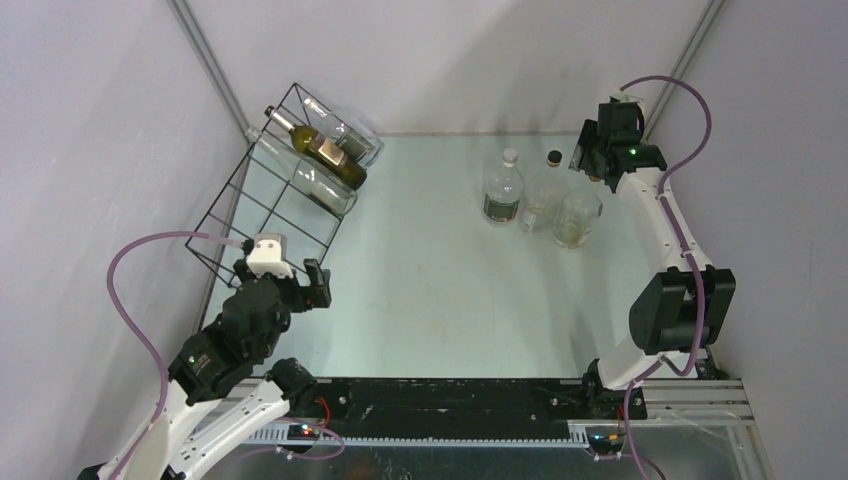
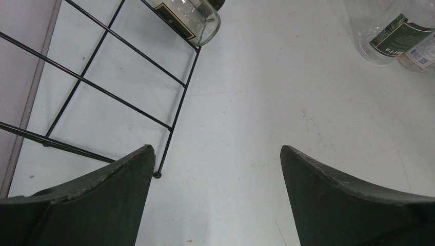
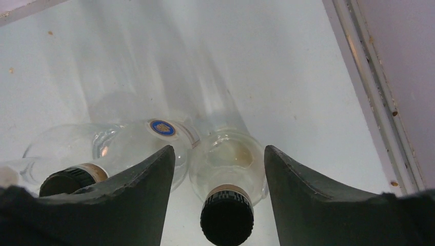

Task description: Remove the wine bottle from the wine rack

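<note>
The black wire wine rack (image 1: 262,200) stands tilted at the back left. A dark green wine bottle (image 1: 330,153) with a gold label lies in its top, between two clear bottles (image 1: 357,140) (image 1: 325,187). My left gripper (image 1: 281,273) is open and empty, near the rack's front corner. In the left wrist view its jaws (image 2: 215,154) stand wide apart over bare table, with the rack's wires (image 2: 177,110) at the left finger. My right gripper (image 1: 598,158) is open at the back right. Its fingers (image 3: 219,154) straddle the black-capped neck (image 3: 226,219) of a clear bottle without touching it.
Three clear bottles stand at the back right: a white-capped one (image 1: 503,188), a black-capped one (image 1: 545,192) and a round one (image 1: 578,216) under my right gripper. Walls close the left, back and right. A clear bottle's base (image 2: 197,20) overhangs the rack edge.
</note>
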Available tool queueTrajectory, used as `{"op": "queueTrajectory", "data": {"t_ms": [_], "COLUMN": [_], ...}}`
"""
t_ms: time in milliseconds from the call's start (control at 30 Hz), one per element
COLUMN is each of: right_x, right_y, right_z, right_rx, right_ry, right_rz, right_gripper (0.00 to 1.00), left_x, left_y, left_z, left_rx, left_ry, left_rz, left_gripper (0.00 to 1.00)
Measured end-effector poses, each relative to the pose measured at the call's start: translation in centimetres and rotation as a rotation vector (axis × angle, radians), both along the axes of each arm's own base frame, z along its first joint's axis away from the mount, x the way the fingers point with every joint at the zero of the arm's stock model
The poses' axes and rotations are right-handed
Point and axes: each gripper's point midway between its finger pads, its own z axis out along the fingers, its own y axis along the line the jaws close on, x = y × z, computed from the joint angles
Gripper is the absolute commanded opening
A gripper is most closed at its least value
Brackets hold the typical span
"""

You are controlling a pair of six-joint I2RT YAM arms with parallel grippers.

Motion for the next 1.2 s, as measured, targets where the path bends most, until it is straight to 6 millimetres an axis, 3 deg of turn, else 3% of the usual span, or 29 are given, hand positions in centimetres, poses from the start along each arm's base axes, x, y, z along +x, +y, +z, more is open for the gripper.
{"op": "queueTrajectory", "data": {"t_ms": [167,267,467,600,733,800,1000,1100,1200], "right_x": [0.0,-0.3,-2.9,-7.0,-11.5,-13.9,-18.8,-20.4,-21.6], "right_y": [-0.1,-0.3,-1.1,-1.4,-1.1,-0.6,1.6,2.8,4.0], "right_z": [0.3,1.6,8.8,14.7,18.7,19.4,18.2,18.2,18.0], "right_rx": [-0.005,-0.014,-0.032,-0.033,-0.022,-0.007,0.063,0.091,0.131], "right_ry": [-0.007,-0.03,-0.187,-0.336,-0.447,-0.481,-0.48,-0.484,-0.481], "right_rz": [-0.004,-0.008,-0.034,-0.037,-0.002,0.029,0.145,0.199,0.247], "right_gripper": [0.69,0.68,0.68,0.67,0.67,0.66,0.65,0.63,0.6], "left_x": [0.0,0.0,0.4,1.2,2.4,3.3,6.3,8.5,10.8], "left_y": [0.0,0.0,-0.4,-1.4,-2.6,-3.3,-5.0,-4.6,-3.2], "left_z": [0.0,-0.1,-0.1,-0.1,0.8,2.2,6.5,7.3,6.9], "left_rx": [0.001,0.002,0.012,0.025,0.045,0.042,0.038,0.014,-0.017], "left_ry": [0.001,0.003,0.007,0.017,0.021,-0.005,-0.085,-0.088,-0.059], "left_rz": [0.0,0.0,-0.008,-0.029,-0.047,-0.055,-0.055,-0.017,0.037], "left_gripper": [1.0,1.0,1.0,1.0,1.0,1.0,1.0,1.0,1.0]}}
